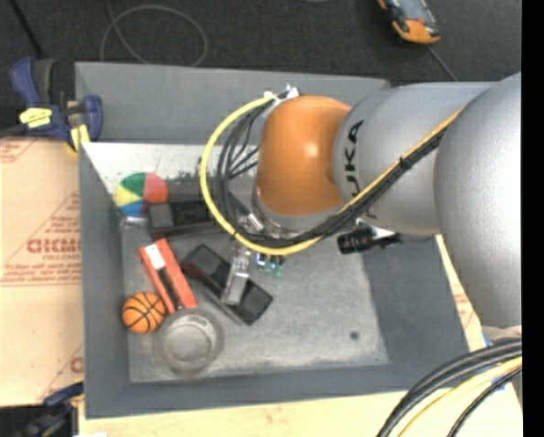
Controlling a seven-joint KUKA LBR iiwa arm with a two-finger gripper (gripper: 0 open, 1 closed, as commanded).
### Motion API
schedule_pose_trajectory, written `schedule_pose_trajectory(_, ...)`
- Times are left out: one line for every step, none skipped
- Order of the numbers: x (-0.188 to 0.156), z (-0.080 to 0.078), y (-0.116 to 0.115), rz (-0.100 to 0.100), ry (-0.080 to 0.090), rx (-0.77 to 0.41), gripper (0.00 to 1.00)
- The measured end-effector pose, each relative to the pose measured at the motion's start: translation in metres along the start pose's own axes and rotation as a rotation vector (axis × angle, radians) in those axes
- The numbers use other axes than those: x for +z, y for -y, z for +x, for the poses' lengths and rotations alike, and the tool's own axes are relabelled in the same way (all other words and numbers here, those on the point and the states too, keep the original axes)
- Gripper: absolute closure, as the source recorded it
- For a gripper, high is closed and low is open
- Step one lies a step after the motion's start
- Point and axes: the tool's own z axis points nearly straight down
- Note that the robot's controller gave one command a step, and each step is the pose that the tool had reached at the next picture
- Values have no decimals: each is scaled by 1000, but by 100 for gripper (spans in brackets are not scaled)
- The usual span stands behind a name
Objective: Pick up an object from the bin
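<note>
Hand (240,279) down between flat black block (204,264), just view-left, and black box (256,305), just below-right. Grip: cannot tell.

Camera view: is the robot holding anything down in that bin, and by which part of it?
It cannot be told. The gripper is down at two black blocks, but neither shows clearly gripped.

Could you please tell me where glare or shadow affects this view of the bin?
Camera view: a soft sheen lies on the orange wrist cover; the bin's back wall is lit bright at its left; the arm shades the floor round the black blocks under the gripper; the clear cup shows pale reflections.
</note>
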Motion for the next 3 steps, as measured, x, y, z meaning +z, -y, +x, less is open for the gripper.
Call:
schedule_pose_trajectory(22,1,-1,-3,4,48,0)
schedule_pose_trajectory(82,-1,-3,-6,14,198,0)
schedule_pose_trajectory(79,3,-2,0,0,200,100)
